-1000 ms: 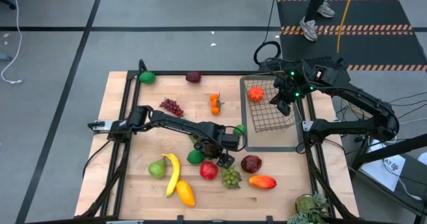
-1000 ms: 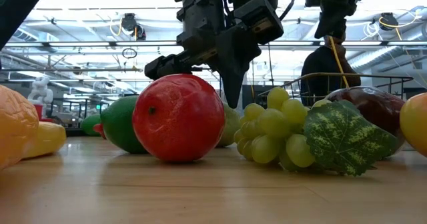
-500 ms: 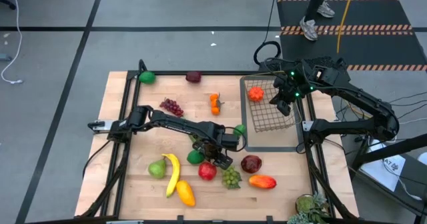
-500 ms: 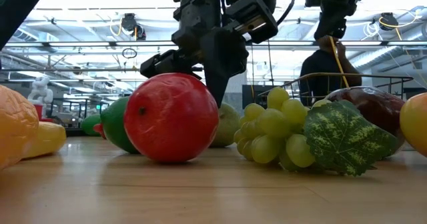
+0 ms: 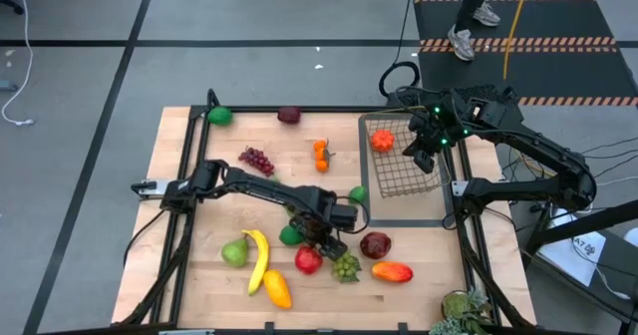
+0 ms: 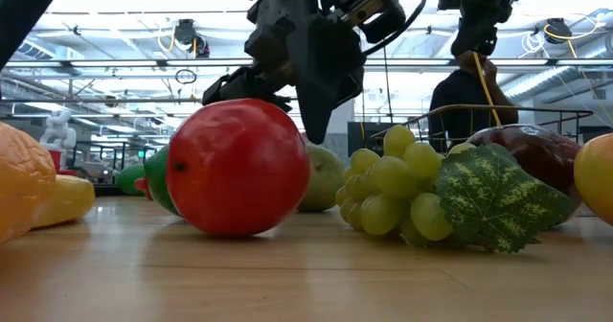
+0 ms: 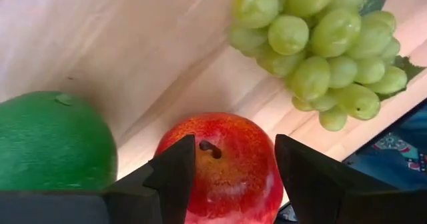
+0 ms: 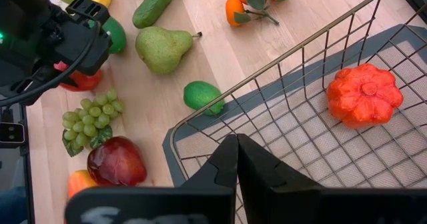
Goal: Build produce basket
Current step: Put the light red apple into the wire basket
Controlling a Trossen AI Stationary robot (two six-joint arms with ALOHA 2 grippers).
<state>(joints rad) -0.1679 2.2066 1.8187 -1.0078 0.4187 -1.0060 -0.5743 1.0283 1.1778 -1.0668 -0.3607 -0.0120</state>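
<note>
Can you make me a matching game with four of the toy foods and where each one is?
Things:
1. red apple
2. orange pumpkin
3. green grapes
4. banana

Places:
A. inside the wire basket
B. between the fingers of the left end effector
C. on the table beside a green pear
D. on the table just past the red apple

Pairs: 1-B, 2-A, 3-D, 4-C

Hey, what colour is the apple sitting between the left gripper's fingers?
Red with yellowish flecks; the apple shows best in the left wrist view.
</note>
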